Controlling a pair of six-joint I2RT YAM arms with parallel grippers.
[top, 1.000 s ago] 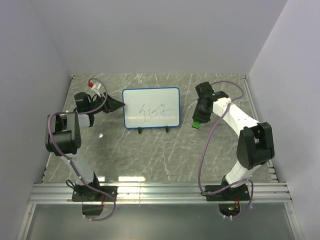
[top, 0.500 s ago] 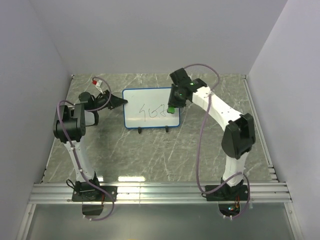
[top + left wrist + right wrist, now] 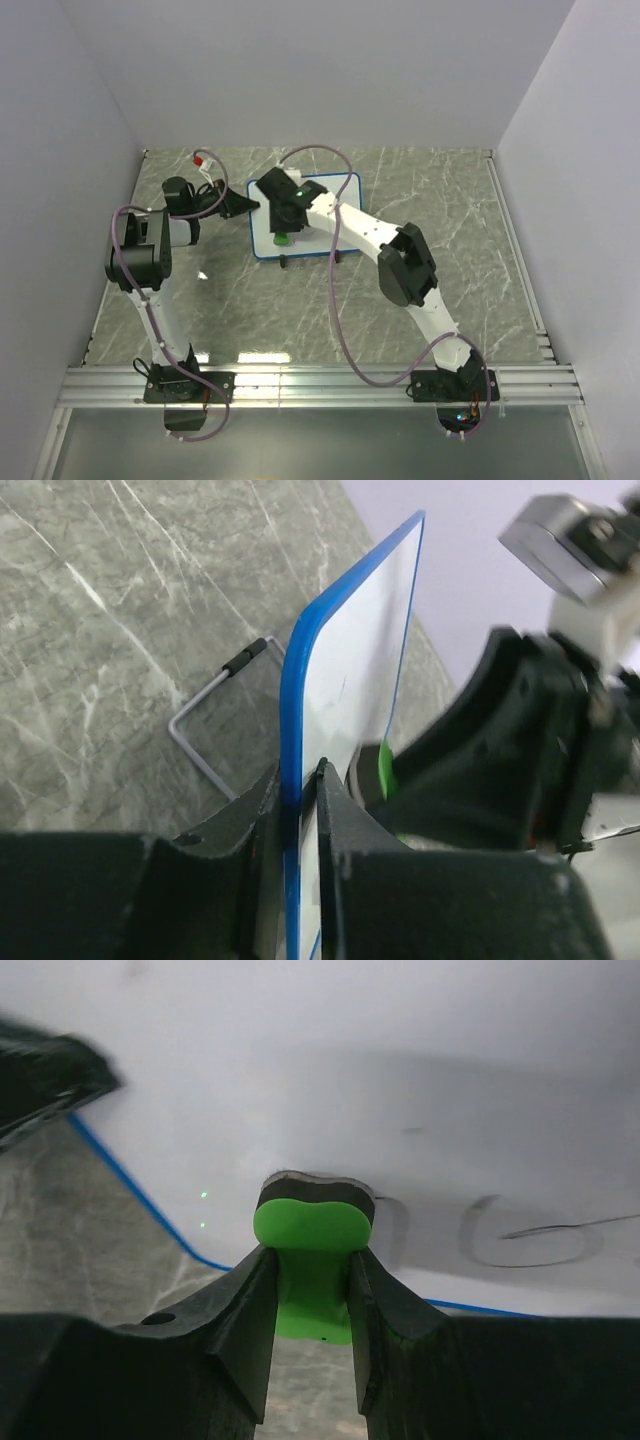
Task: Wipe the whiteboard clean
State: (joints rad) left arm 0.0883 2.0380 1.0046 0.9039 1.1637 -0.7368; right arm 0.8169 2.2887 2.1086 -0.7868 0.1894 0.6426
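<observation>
The whiteboard (image 3: pixel 320 185) stands upright on wire feet at the back of the table, its blue frame facing the arms. My left gripper (image 3: pixel 250 207) is shut on its left edge; in the left wrist view the blue edge (image 3: pixel 291 730) sits between the jaws of that gripper (image 3: pixel 300 780). My right gripper (image 3: pixel 282 230) is shut on the green eraser (image 3: pixel 282 238), which presses against the board's lower left area. In the right wrist view the eraser (image 3: pixel 312 1228) touches the whiteboard (image 3: pixel 350 1090). Dark scribbles (image 3: pixel 520 1245) lie to its right.
The right arm (image 3: pixel 370 235) stretches across the front of the board, hiding much of its face. A wire foot (image 3: pixel 210 715) rests on the marble tabletop (image 3: pixel 450 250). Grey walls close in on three sides. A metal rail (image 3: pixel 320 385) runs along the near edge.
The right arm has swung left across the board with the eraser, from beside its right edge to its lower left. The left gripper has shut on the board's left edge.
</observation>
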